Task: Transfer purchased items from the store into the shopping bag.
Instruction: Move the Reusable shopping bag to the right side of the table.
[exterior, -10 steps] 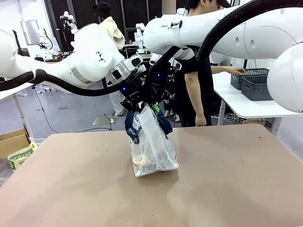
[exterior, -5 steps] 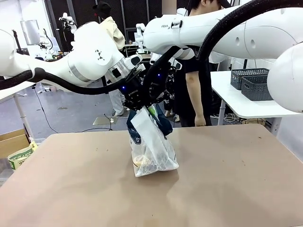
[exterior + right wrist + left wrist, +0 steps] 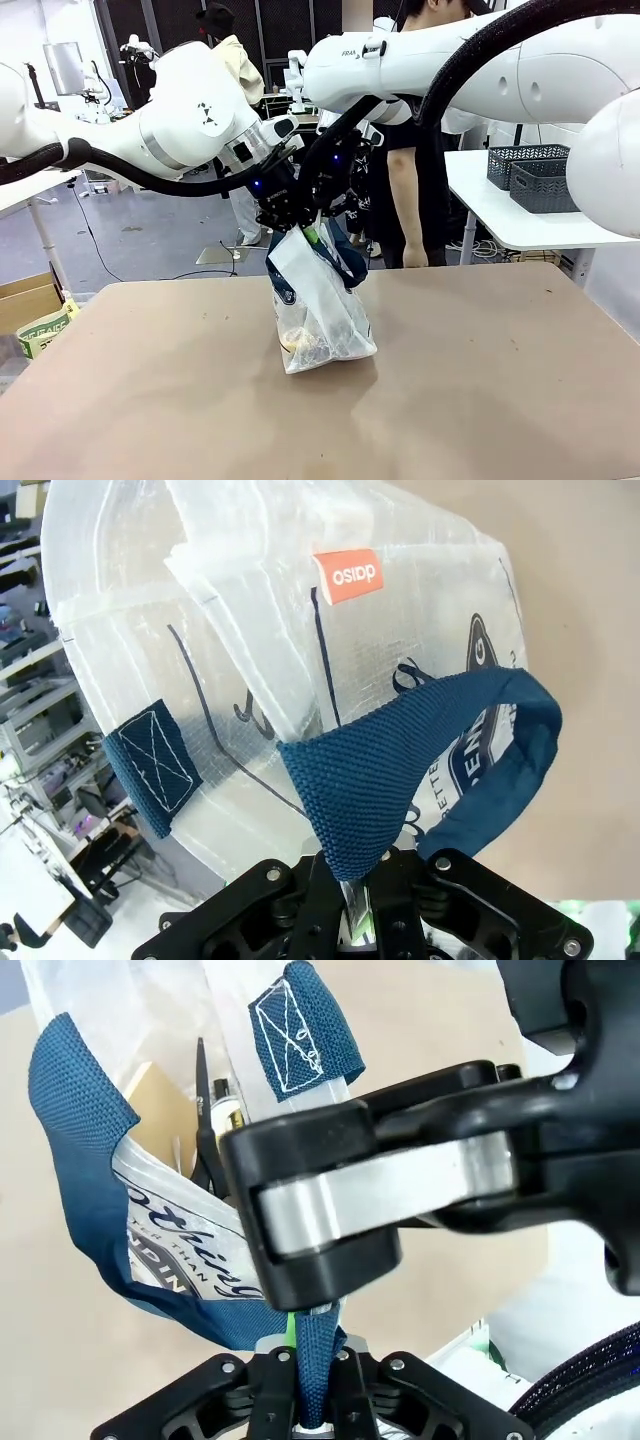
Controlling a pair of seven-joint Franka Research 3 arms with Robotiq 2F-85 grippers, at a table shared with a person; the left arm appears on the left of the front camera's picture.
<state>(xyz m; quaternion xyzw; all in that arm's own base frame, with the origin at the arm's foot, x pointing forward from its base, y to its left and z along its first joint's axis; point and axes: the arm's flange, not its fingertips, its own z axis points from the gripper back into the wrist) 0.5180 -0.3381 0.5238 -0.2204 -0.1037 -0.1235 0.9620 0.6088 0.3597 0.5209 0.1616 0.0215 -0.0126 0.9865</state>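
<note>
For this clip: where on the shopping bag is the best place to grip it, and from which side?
By the navy strap handles, from above. The shopping bag is limp, translucent film; the woven straps loop up at its top. Both the left gripper and right gripper are shut on them.

One shopping bag (image 3: 318, 300) — two baskets (image 3: 530, 176) — perhaps two people (image 3: 405, 150).

Brown table (image 3: 480, 400) in front. White side table (image 3: 500, 215) right. Cardboard box (image 3: 25, 297) on floor left. Person in black (image 3: 408, 150) behind.
</note>
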